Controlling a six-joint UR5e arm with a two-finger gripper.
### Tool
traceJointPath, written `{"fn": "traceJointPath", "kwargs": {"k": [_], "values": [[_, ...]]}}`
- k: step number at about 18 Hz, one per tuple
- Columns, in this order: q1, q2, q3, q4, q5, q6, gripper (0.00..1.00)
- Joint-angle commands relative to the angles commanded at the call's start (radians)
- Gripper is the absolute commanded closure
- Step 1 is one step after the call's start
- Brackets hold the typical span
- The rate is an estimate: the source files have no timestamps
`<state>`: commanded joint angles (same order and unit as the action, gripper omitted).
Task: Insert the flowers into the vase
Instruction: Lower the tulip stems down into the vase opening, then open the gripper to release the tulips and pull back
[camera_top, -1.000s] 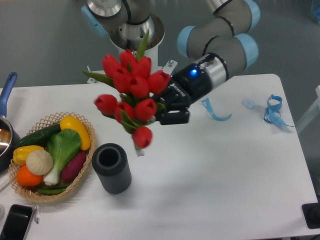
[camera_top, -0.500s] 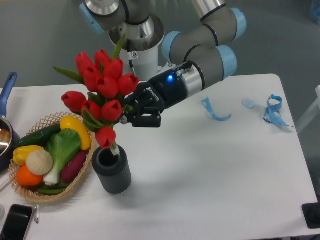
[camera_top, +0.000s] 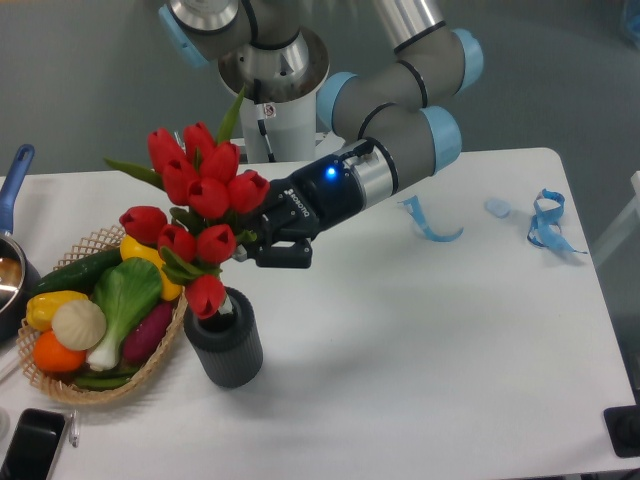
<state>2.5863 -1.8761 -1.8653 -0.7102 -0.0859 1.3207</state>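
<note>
Flowers (camera_top: 196, 205): left of centre frame, red tulip bunch tilted, heads leaning toward upper left so stem ends aim into vase (camera_top: 223, 336) directly below; lowest bud at the mouth. Gripper (camera_top: 258, 243): jaws pinching the stems from the right. Stems hidden behind blooms; insertion depth unclear. Wicker basket (camera_top: 160, 352): touching vase's left side

white "ROBOTIQ" lettering on gripper (camera_top: 262, 252)

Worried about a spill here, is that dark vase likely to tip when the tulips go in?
Possibly. The vase is short and smaller than the flowers, which lean left from the hand, so it may get top-heavy. Its flat base probably resists rolling.
</note>
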Motion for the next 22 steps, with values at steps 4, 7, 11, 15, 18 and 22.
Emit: {"fn": "traceJointPath", "kwargs": {"k": [4, 7, 11, 15, 18, 22], "values": [[0.0, -0.005, -0.005, 0.0, 0.0, 0.003, 0.77], [-0.002, -0.037, -0.02, 0.002, 0.008, 0.056, 0.77], [-0.025, -0.097, -0.061, 0.002, 0.09, 0.219, 0.77], [-0.026, -0.101, -0.091, 0.002, 0.097, 0.238, 0.77], [-0.025, -0.109, -0.097, 0.005, 0.115, 0.244, 0.77], [-0.023, -0.109, -0.132, 0.005, 0.118, 0.314, 0.77]]}}
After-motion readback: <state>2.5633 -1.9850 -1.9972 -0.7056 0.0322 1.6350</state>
